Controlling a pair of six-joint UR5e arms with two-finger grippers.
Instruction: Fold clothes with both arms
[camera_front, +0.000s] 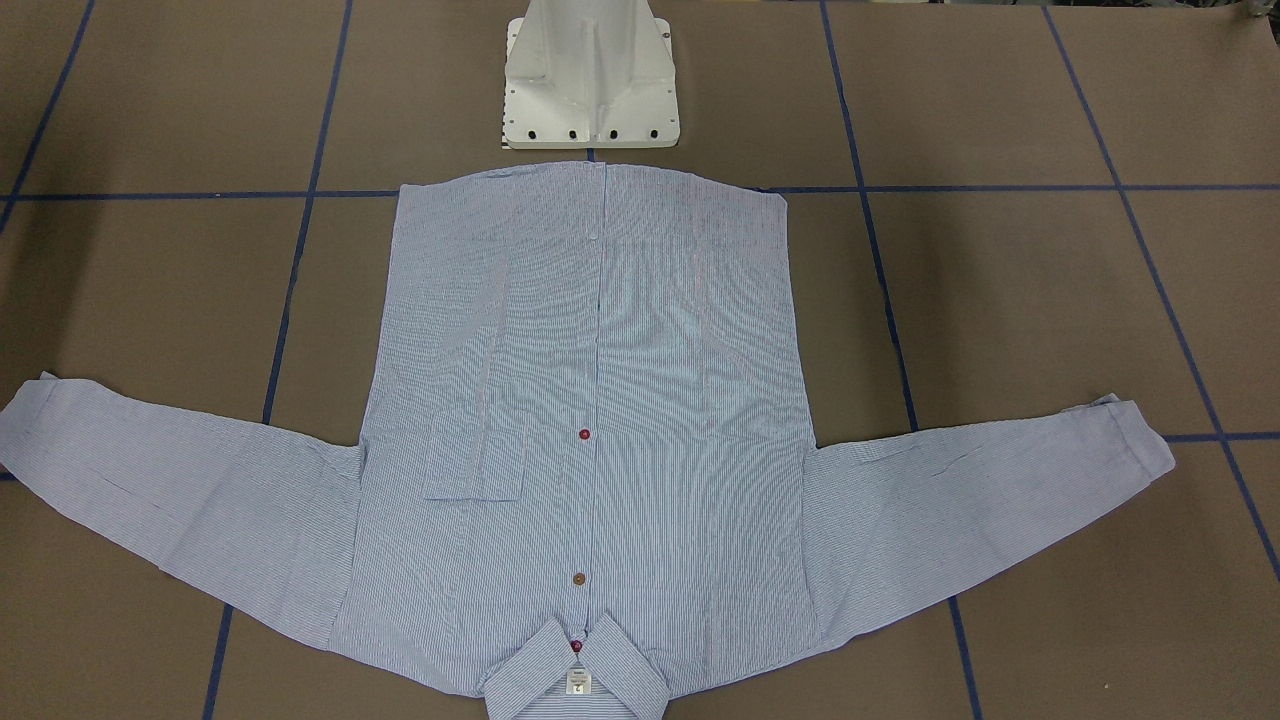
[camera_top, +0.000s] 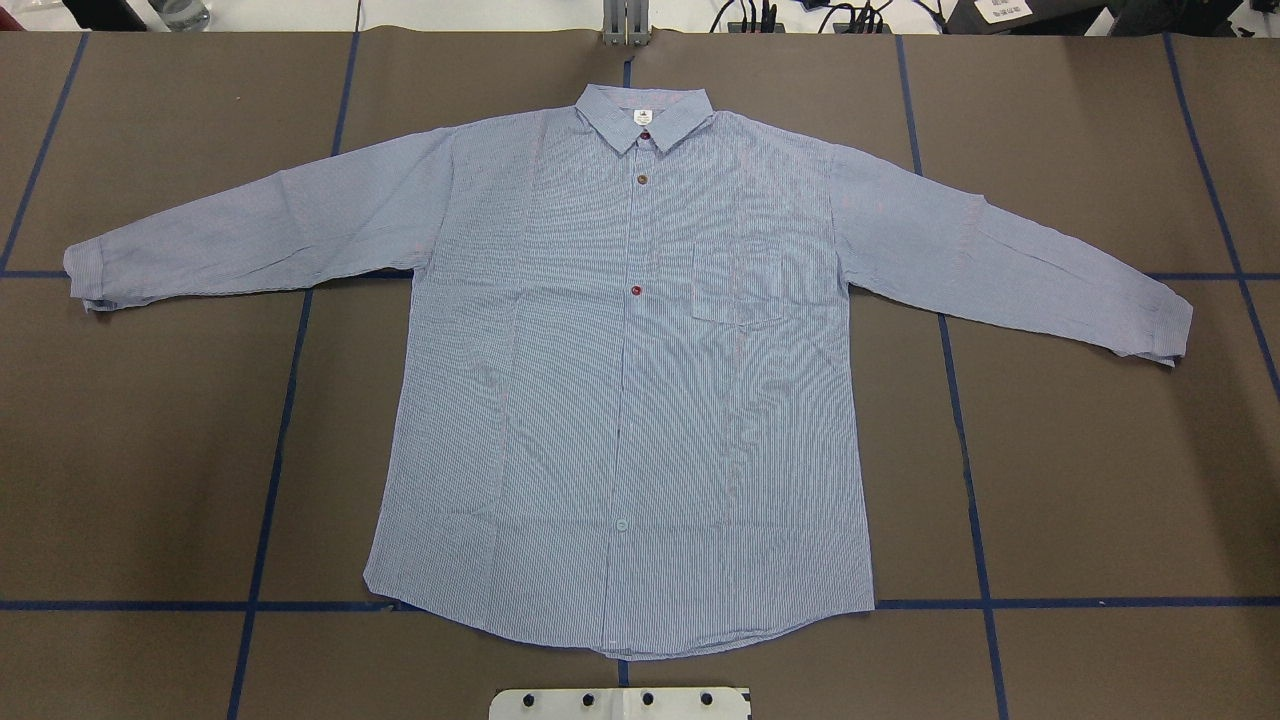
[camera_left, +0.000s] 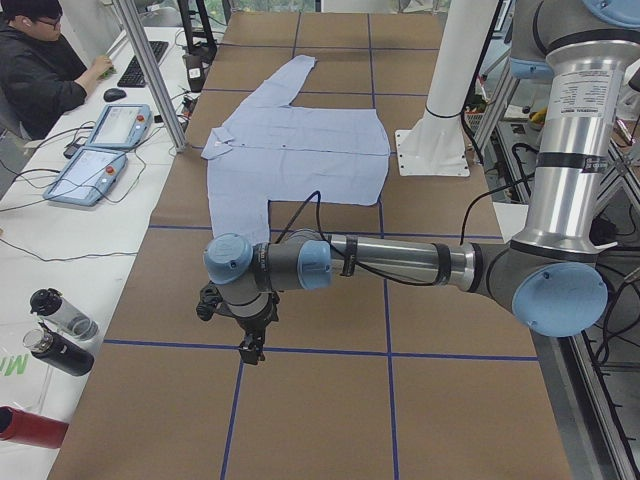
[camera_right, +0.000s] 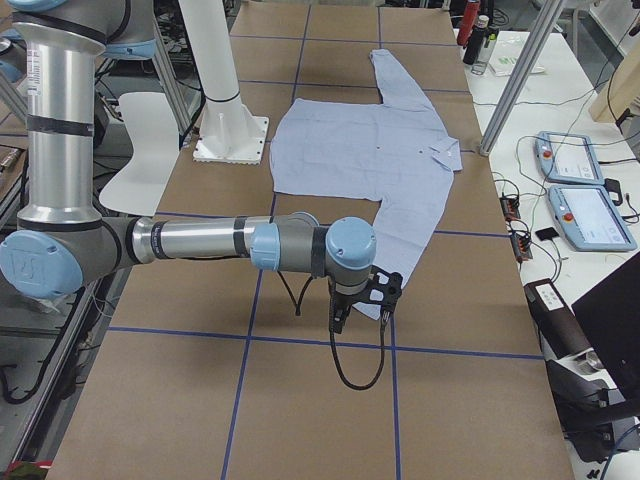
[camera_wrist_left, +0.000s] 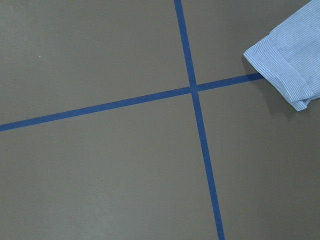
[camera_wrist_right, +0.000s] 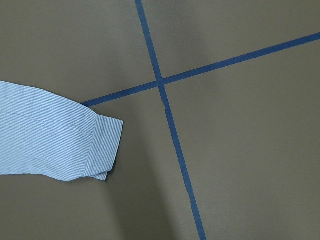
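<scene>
Left claw (camera_left: 248, 348): cannot tell how open; right claw (camera_right: 361, 308): wide open; finely pinstriped shirt (camera_top: 620, 380) lies flat, sleeves spread.

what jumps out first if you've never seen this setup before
The pinstriped shirt lies spread flat with sleeves out wide and collar away from the robot, on a brown table crossed by blue tape lines. In the side views the left arm reaches over bare table past one cuff, the right arm past the other, both touching nothing.
</scene>
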